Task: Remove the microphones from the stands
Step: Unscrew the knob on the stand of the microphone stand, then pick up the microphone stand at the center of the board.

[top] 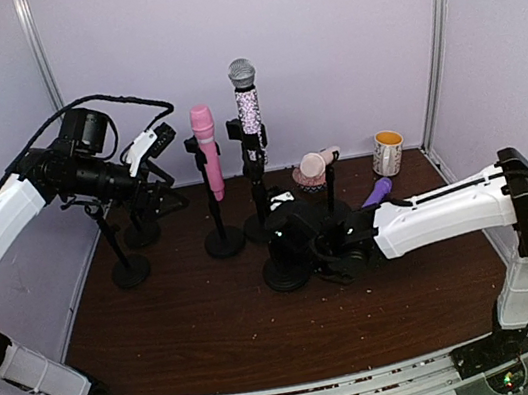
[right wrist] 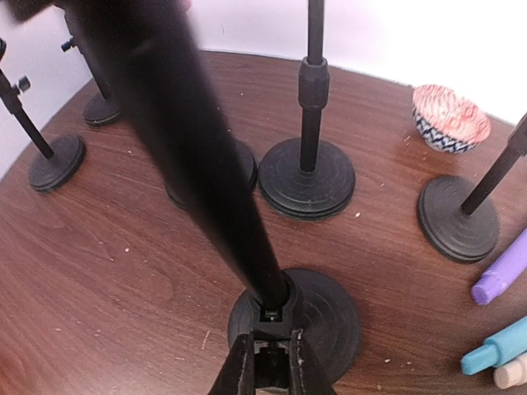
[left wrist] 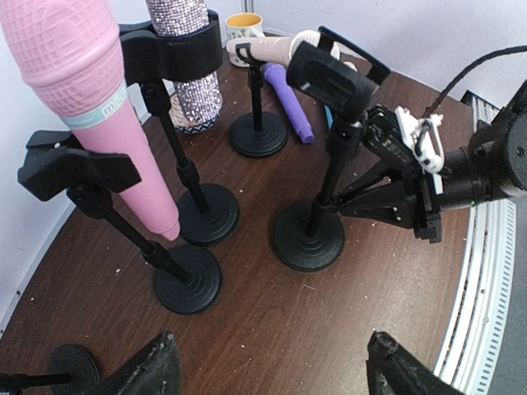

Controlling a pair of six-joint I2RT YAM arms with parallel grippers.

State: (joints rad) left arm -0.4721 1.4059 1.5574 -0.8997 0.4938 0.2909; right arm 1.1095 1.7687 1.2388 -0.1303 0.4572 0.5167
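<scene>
**Top external camera:** fixed high behind both arm bases. It faces forward and down over the dark brown wooden tabletop (top: 197,340) toward the pale lilac back wall (top: 318,36). It is the farthest view and takes in the whole work area.

**Left wrist camera:** raised at the left rear. It looks down and across toward the white mug with a yellow interior (left wrist: 243,25) in the far right corner, from moderately near.

**Right wrist camera:** low and very close to the black round-based microphone stand (right wrist: 305,317), facing the back wall.

**Shared coverage:** all three views include this stand and the tabletop around it.
</scene>
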